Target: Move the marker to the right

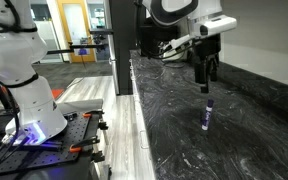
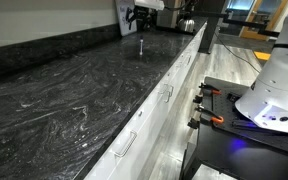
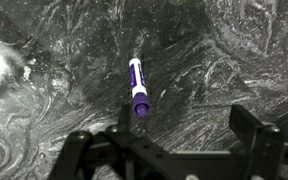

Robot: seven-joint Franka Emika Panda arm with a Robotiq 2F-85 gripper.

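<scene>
The marker [image 3: 137, 88] is a short purple cylinder with a white end, standing upright on the dark marbled countertop [image 3: 214, 60]. It also shows in both exterior views [image 1: 207, 115] [image 2: 141, 45], small and far off in one of them. My gripper [image 3: 182, 125] hangs above the counter with its fingers spread wide and nothing between them. In the wrist view the marker's purple end lies just by the left finger. In an exterior view the gripper [image 1: 207, 78] hovers a little above the marker.
The long black stone counter [image 1: 234, 140] runs along a wall. Silver appliances [image 2: 184, 22] stand at its far end. White drawers [image 2: 154, 110] line the counter's front, beside the robot's white base [image 1: 29, 95] on the floor stand.
</scene>
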